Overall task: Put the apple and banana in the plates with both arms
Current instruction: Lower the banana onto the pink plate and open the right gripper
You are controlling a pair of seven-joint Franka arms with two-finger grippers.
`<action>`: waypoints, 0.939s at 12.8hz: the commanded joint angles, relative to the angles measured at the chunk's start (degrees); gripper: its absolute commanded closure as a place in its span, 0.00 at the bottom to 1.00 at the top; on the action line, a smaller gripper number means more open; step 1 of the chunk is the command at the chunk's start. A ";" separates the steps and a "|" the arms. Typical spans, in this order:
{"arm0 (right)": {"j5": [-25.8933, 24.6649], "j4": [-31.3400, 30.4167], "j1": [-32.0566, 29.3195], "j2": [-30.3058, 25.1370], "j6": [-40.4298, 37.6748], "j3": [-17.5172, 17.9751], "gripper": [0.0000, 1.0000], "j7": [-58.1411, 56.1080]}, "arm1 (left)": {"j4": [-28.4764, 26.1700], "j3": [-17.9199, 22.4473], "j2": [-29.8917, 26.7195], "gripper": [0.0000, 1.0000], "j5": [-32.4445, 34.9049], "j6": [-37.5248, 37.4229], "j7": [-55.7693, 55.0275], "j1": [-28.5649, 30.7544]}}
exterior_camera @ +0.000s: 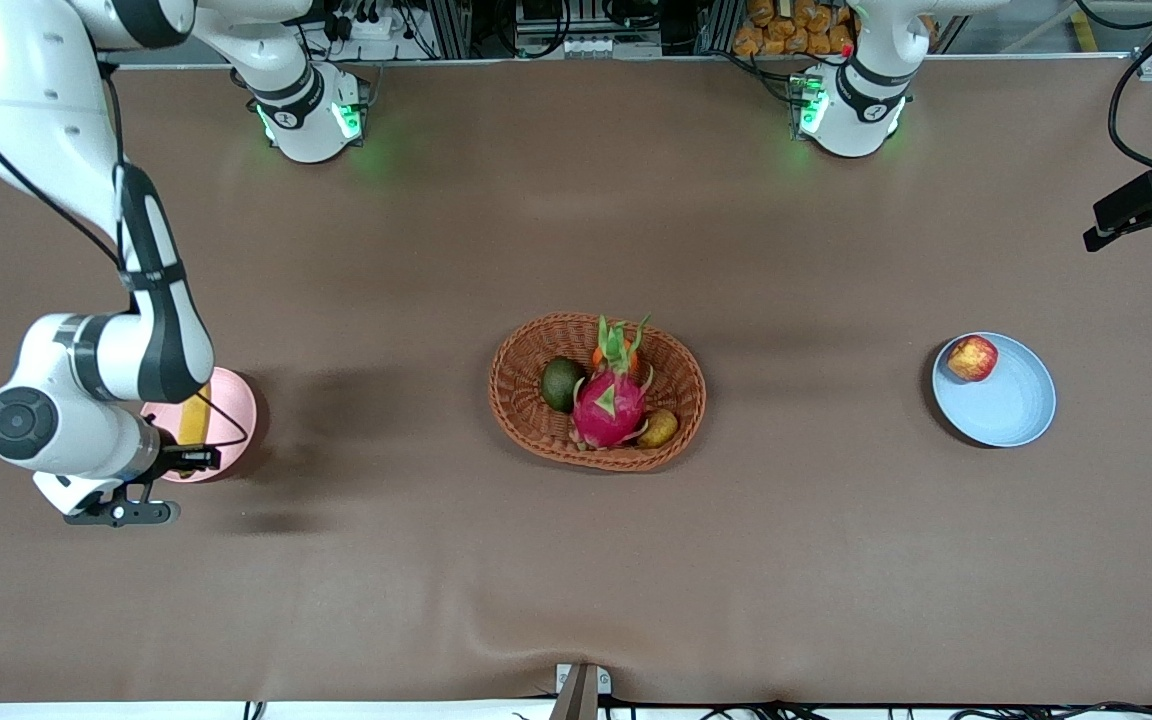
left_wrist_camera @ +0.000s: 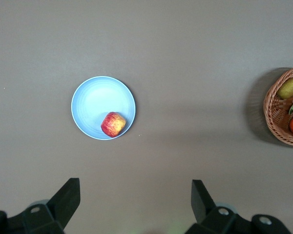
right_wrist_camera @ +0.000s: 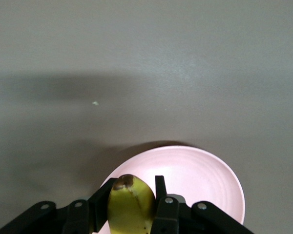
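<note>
Right tool (right_wrist_camera: 132,207) is gripping the banana (right_wrist_camera: 132,202) over the pink plate (right_wrist_camera: 205,180) for release; left tool (left_wrist_camera: 136,204), gaping empty, is hanging above the plated apple (left_wrist_camera: 113,124).

Right gripper (right_wrist_camera: 132,207) clamps the banana (right_wrist_camera: 132,204) (dark tip showing) above the pink plate (right_wrist_camera: 195,183).

You find no words, labels, brand names or numbers that can be read in any of the three views. The small round marks on the arm bases (exterior_camera: 286,118) near their green lights are too small for you to make out.
</note>
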 commanded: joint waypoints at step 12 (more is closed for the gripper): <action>3.08 -2.81 -1.83 -13.20 -12.79 3.23 0.00 -3.68 | 0.92 -0.11 1.10 0.00 1.22 -0.80 -0.46 -0.66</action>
